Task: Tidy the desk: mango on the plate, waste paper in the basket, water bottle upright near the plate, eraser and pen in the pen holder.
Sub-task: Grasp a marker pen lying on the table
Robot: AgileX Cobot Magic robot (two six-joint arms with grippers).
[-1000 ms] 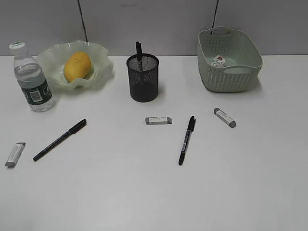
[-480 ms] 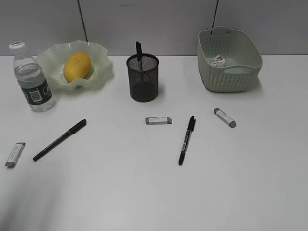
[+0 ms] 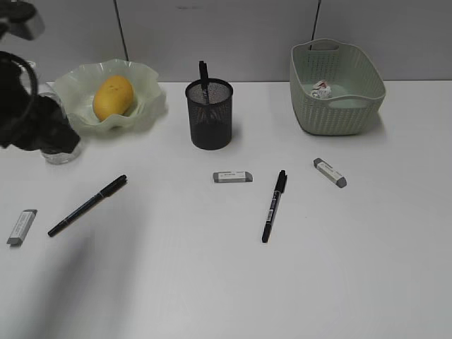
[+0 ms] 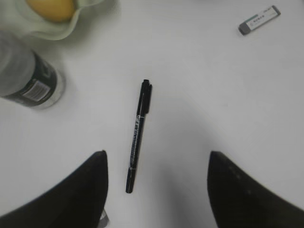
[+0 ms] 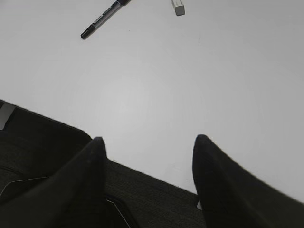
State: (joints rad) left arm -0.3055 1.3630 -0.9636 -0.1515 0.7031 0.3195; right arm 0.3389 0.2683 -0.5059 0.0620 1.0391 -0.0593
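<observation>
The mango (image 3: 113,97) lies in the wavy green plate (image 3: 152,106). The water bottle (image 3: 60,155) stands upright left of the plate, mostly hidden behind my left arm (image 3: 32,123). The black mesh pen holder (image 3: 210,116) holds one pen. The waste paper (image 3: 320,89) lies in the basket (image 3: 339,113). Two pens (image 3: 87,205) (image 3: 274,205) and three erasers (image 3: 21,227) (image 3: 232,176) (image 3: 330,172) lie on the desk. My left gripper (image 4: 156,159) is open and empty above the left pen (image 4: 138,135). My right gripper (image 5: 149,142) is open and empty over the desk's front edge.
The left wrist view shows the bottle (image 4: 28,76), the plate's rim (image 4: 52,31) with the mango (image 4: 50,7), and the middle eraser (image 4: 259,20). The right wrist view shows a pen (image 5: 102,19) and an eraser (image 5: 178,7) far ahead.
My left arm has come into the exterior view at the upper left and now covers most of the bottle. No object on the desk has moved.
</observation>
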